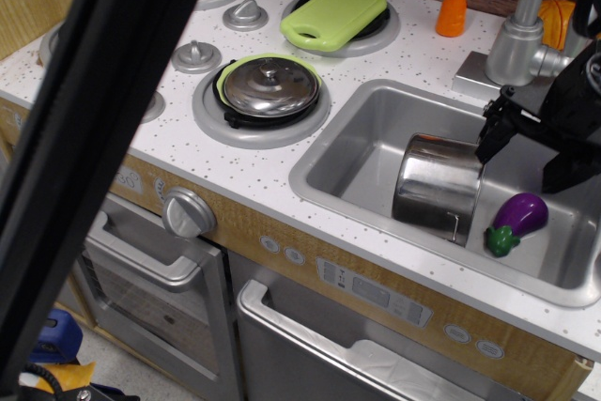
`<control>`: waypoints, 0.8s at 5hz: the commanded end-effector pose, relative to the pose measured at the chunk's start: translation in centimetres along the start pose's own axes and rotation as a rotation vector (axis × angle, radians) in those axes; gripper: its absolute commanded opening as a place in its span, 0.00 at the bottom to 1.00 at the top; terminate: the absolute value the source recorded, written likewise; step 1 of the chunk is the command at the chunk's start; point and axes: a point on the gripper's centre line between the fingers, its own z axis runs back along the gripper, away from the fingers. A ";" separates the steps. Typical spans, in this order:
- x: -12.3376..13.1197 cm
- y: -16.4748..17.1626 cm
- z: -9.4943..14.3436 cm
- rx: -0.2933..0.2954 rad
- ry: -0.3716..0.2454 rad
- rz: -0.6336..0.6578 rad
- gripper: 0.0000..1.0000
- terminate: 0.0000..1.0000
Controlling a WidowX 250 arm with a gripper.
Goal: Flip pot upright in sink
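The shiny steel pot [439, 188] lies tilted on its side in the grey sink [366, 143], its base toward the left and a thin wire handle at its lower right. My black gripper [526, 155] is open, low over the sink, just right of and behind the pot's upper edge. Its left finger [492, 134] is close to the pot's rim; whether it touches I cannot tell. Its right finger [560, 172] hangs above the eggplant.
A purple toy eggplant [519, 219] lies in the sink right of the pot. A steel lid [270, 86] on a green plate covers the near burner. A green cutting board [334, 16], an orange carrot [453, 10] and the faucet [515, 44] stand behind. A dark arm link [94, 147] blocks the left side.
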 end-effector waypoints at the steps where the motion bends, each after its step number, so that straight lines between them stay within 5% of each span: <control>1: 0.5 0.7 0.3 0.003 -0.060 -0.042 1.00 0.00; 3: 0.1 1.8 -0.3 0.032 -0.063 -0.044 1.00 0.00; 4: 0.2 2.9 -0.9 0.098 -0.084 -0.093 1.00 0.00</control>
